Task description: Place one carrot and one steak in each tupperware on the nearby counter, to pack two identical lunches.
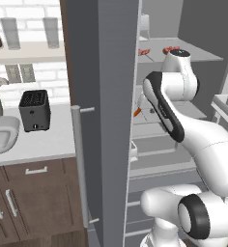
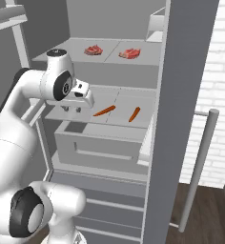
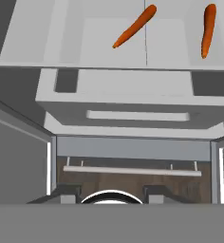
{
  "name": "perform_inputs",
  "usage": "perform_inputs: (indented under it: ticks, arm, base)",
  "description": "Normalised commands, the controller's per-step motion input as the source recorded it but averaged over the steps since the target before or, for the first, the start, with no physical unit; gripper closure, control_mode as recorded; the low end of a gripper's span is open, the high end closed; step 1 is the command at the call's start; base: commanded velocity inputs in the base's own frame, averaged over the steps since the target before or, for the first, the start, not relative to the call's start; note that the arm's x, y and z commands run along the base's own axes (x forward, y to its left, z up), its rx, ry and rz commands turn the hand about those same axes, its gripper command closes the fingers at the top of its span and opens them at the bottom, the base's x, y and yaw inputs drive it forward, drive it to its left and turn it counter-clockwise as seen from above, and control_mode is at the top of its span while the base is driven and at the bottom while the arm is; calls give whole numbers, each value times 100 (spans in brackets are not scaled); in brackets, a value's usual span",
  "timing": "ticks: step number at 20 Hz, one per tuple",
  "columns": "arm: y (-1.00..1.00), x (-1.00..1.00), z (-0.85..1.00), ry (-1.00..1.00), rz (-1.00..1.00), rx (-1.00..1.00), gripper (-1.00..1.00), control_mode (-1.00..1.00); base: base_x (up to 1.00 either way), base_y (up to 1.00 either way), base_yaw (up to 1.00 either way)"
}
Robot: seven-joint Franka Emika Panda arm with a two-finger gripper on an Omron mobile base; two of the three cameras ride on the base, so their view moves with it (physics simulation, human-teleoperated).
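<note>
Two orange carrots (image 2: 104, 111) (image 2: 134, 114) lie on the open fridge's middle shelf; the hand view has them at the top (image 3: 134, 26) (image 3: 208, 31). Two red steaks (image 2: 93, 49) (image 2: 129, 53) rest on the shelf above. My gripper (image 2: 71, 110) hangs at the left front of the carrot shelf, pointing down, to the left of the nearer carrot and apart from it. Its fingertips (image 3: 69, 192) stand wide apart, open and empty. A light rounded tupperware (image 1: 2, 132) sits on the counter (image 1: 48, 142) at the frame's left edge. The darker tray is out of view.
The open grey fridge door (image 1: 104, 96) with its bar handle (image 1: 77, 159) stands between the fridge and the counter. A black toaster (image 1: 35, 111) is on the counter. A pale drawer (image 2: 100, 143) sits under the carrot shelf. Glasses (image 1: 9, 33) line a wall shelf.
</note>
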Motion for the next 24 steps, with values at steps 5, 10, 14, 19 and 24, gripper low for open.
perform_inputs:
  ticks: [5, 10, 14, 19, 24]
  arm:
    - [-3, -8, 0, -2, 0, 0, -100, -100]
    - [0, -2, 31, -26, 0, 0, -100, -100]
    - [0, 1, 65, -39, 0, 0, -100, -100]
    - [0, 3, 61, -27, -3, 1, -100, -100]
    - [0, 6, 58, -3, -26, 6, -100, -100]
  base:
    - [0, 0, 0]
    - [0, 0, 0]
    - [0, 0, 0]
    - [0, 0, 0]
    - [0, 0, 0]
